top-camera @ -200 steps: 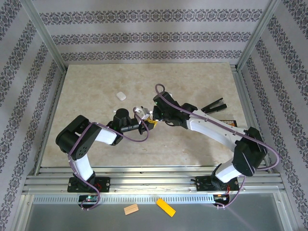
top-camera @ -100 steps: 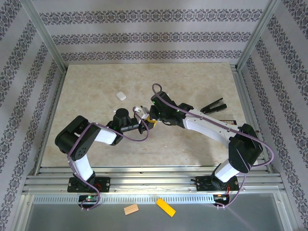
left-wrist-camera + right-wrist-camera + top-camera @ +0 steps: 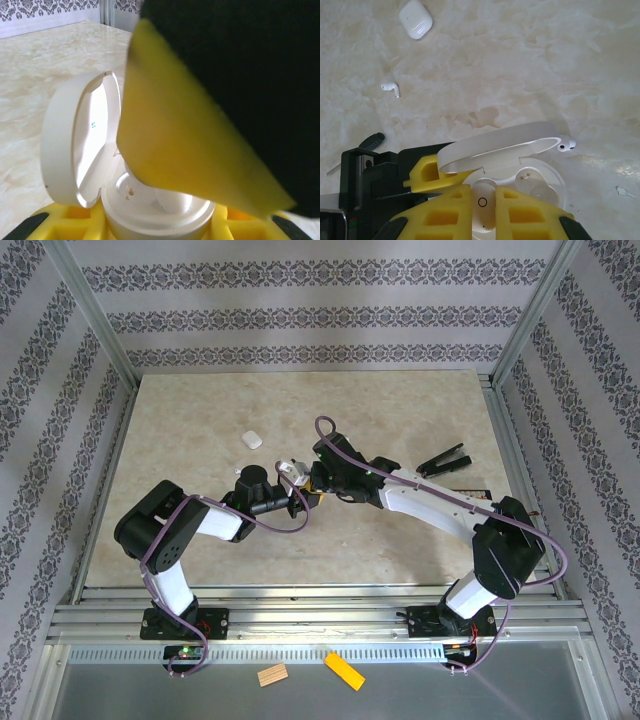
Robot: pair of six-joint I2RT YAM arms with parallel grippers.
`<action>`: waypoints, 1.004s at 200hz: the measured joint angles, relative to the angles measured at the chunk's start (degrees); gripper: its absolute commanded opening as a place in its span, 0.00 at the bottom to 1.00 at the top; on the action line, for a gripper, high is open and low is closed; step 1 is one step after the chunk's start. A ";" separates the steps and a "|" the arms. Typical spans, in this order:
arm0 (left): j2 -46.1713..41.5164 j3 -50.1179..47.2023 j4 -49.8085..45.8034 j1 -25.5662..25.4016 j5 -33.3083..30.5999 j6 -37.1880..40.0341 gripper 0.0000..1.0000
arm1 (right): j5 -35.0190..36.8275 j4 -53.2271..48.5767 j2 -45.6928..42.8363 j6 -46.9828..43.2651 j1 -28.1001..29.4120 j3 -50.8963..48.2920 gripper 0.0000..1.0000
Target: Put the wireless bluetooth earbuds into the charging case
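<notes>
My left gripper [image 3: 157, 222] is shut on the open white charging case [image 3: 150, 210], whose lid [image 3: 75, 145] stands up on the left. In the right wrist view the case [image 3: 542, 187] lies under its raised lid [image 3: 500, 145]. My right gripper [image 3: 482, 207] is shut on a white earbud [image 3: 482, 200] and holds it over the case's left socket. A second earbud [image 3: 566, 145] peeks out past the lid's far end. A third earbud [image 3: 391, 88] lies on the table to the far left. From above, the right gripper [image 3: 318, 484] meets the case [image 3: 291, 472] at mid-table.
A closed white case [image 3: 250, 440] [image 3: 415, 19] lies on the marble table [image 3: 200, 410] behind and left of the grippers. A black tool [image 3: 445, 459] rests at the right. The left gripper's yellow finger [image 3: 427, 170] sits close beside my right fingers.
The right arm has crept a little left, bringing its gripper closer over the held case. The left arm has stayed put.
</notes>
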 measured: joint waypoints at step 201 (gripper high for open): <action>-0.55 -0.44 2.89 1.14 -0.66 -1.25 0.29 | -1.53 5.99 -12.04 -0.09 -3.04 -11.87 0.49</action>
